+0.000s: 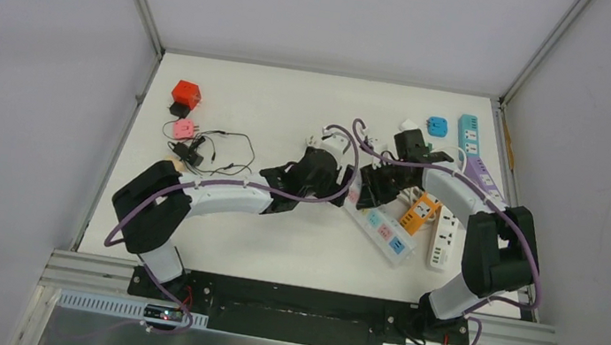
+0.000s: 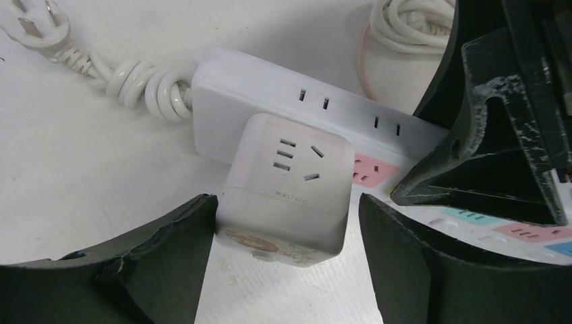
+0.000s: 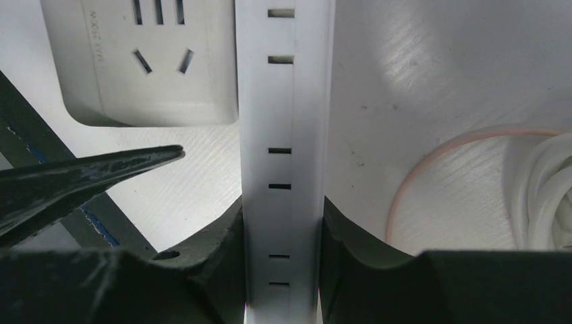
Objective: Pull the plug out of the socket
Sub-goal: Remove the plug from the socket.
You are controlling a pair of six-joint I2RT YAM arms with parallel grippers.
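Note:
A white cube plug [image 2: 290, 182] sits plugged into the side of a white power strip [image 2: 270, 88] near its cable end. My left gripper [image 2: 289, 206] is open and straddles the cube. Its left finger [image 2: 168, 250] touches the cube's lower corner, and its right finger [image 2: 418, 256] stands a little apart. My right gripper [image 3: 282, 212] is shut on the strip [image 3: 283, 121], clamping its two long sides. The cube also shows in the right wrist view [image 3: 155, 61]. In the top view both grippers [image 1: 328, 175] [image 1: 376, 186] meet over the strip [image 1: 384, 227], and the cube is hidden.
The strip's coiled white cable [image 2: 145, 84] and its plug [image 2: 37, 23] lie to the left. A red adapter [image 1: 185, 94], a pink adapter [image 1: 184, 129] and a black charger [image 1: 188, 154] lie far left. An orange strip [image 1: 418, 212], a white strip [image 1: 442, 238], a teal strip [image 1: 468, 133] and a blue adapter [image 1: 437, 126] lie to the right.

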